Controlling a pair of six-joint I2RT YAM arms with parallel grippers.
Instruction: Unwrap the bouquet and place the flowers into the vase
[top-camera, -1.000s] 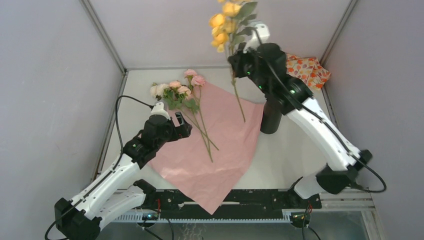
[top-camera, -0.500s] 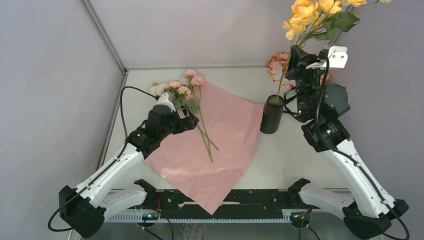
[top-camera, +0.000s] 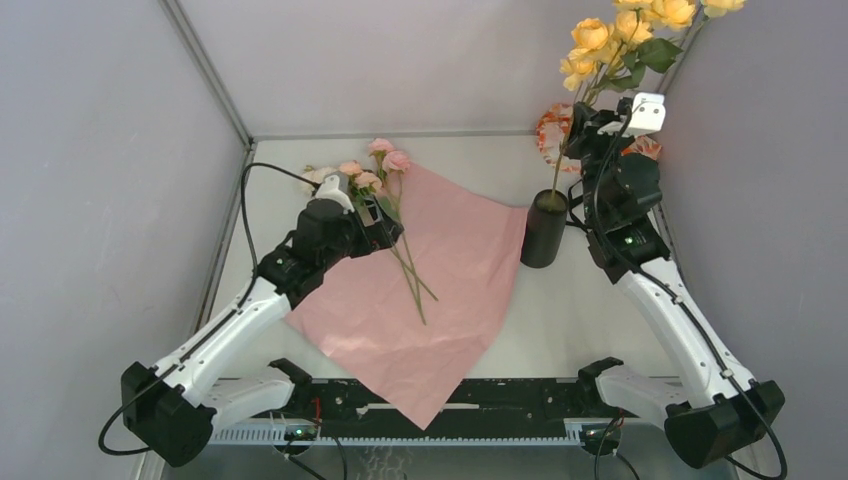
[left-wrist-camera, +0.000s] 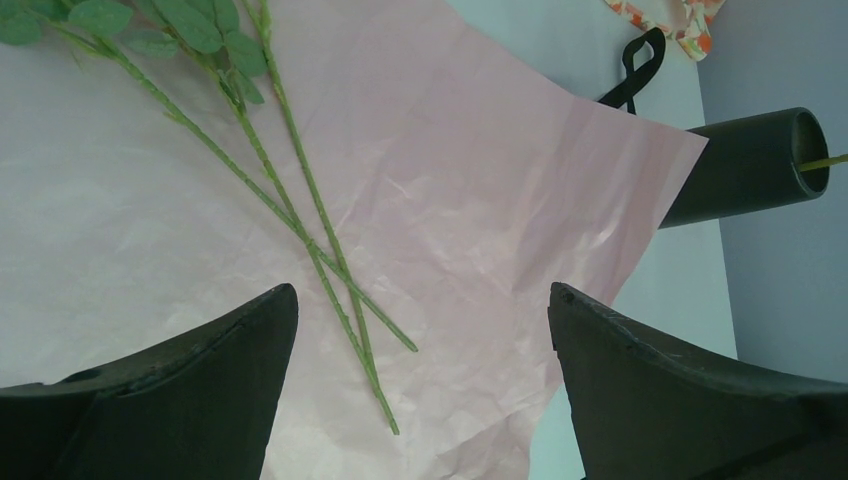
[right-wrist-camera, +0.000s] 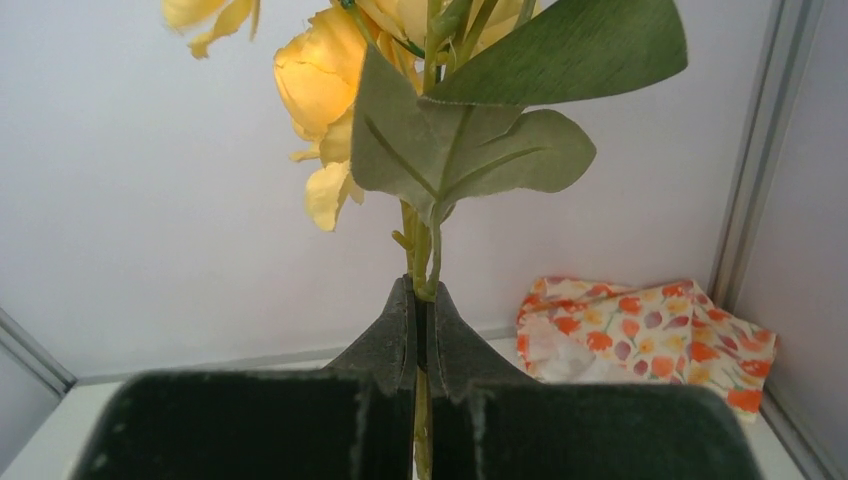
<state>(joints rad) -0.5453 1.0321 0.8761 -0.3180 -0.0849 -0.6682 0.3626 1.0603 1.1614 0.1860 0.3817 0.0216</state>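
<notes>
The bouquet lies opened out: pink and cream flowers (top-camera: 366, 176) rest with their green stems (top-camera: 411, 272) (left-wrist-camera: 300, 215) on the flat pink wrapping paper (top-camera: 445, 290) (left-wrist-camera: 470, 180). My left gripper (top-camera: 386, 230) (left-wrist-camera: 420, 300) hangs open well above the stems, touching nothing. My right gripper (top-camera: 583, 120) (right-wrist-camera: 421, 300) is shut on the stem of a yellow rose spray (top-camera: 612, 38) (right-wrist-camera: 322, 72). It holds that spray upright, with the lower stem running down into the black vase (top-camera: 543, 230) (left-wrist-camera: 745, 165).
An orange-and-white floral cloth bundle (top-camera: 550, 128) (right-wrist-camera: 640, 340) lies at the back right, behind the vase. A black ribbon loop (left-wrist-camera: 637, 68) lies on the table near the paper's far corner. Grey walls close in the left, back and right sides.
My right arm swung the yellow spray from left of the vase to above it, and the stem end now sits in the vase. My left gripper moved forward over the stems.
</notes>
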